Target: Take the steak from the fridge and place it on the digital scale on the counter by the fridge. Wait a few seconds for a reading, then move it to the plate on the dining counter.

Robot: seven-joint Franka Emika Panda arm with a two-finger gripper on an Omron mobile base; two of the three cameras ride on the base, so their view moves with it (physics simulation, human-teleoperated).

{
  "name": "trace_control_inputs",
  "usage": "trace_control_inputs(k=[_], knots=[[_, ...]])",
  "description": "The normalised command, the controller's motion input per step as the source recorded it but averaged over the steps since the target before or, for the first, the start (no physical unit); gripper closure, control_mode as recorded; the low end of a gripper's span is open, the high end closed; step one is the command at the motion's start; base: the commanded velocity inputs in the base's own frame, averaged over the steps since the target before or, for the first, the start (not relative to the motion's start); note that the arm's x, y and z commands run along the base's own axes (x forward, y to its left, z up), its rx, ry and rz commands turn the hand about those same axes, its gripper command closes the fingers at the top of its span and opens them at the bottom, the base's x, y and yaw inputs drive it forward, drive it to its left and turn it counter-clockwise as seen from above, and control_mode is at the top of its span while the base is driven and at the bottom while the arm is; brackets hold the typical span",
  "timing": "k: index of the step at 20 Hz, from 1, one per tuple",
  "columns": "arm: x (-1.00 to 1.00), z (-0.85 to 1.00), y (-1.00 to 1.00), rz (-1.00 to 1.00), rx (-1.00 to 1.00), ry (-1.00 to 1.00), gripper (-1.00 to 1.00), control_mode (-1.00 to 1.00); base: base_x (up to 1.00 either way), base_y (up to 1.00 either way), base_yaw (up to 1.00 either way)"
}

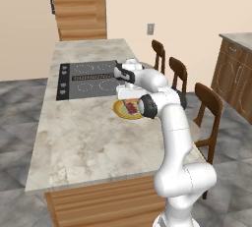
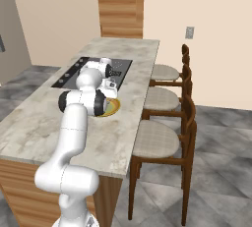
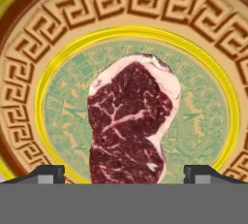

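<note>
Steak (image 3: 130, 121) marbling shows from hand view.

The steak (image 3: 130, 121) lies on the plate (image 3: 77, 9) between the gripper's (image 3: 124, 173) spread fingertips.

Raw red steak (image 3: 130, 123) with a pale fat edge, laid flat at the centre of the yellow plate (image 3: 72, 22), patterned golden rim, plate set on the dining counter (image 1: 83, 137) beside the cooktop.
</note>
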Motion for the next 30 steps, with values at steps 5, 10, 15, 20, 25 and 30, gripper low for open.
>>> trace_control_inputs(k=[5, 10, 15, 20, 25, 30], knots=[[-0.95, 0.52, -0.48, 0.01, 0.00, -0.03, -1.00, -1.00, 0.00, 0.00, 0.00], [-1.00, 0.15, -0.67, 0.05, 0.02, -0.21, -1.00, -1.00, 0.00, 0.00, 0.00], [-1.00, 0.80, -0.23, 0.04, 0.07, -0.31, -1.00, -1.00, 0.00, 0.00, 0.00], [-1.00, 0.65, -0.41, 0.03, 0.11, -0.45, -1.00, -1.00, 0.00, 0.00, 0.00], [-1.00, 0.62, -0.29, 0.08, 0.07, -0.43, -1.00, -1.00, 0.00, 0.00, 0.00], [-1.00, 0.82, -0.05, 0.07, 0.00, -0.32, -1.00, -1.00, 0.00, 0.00, 0.00]])
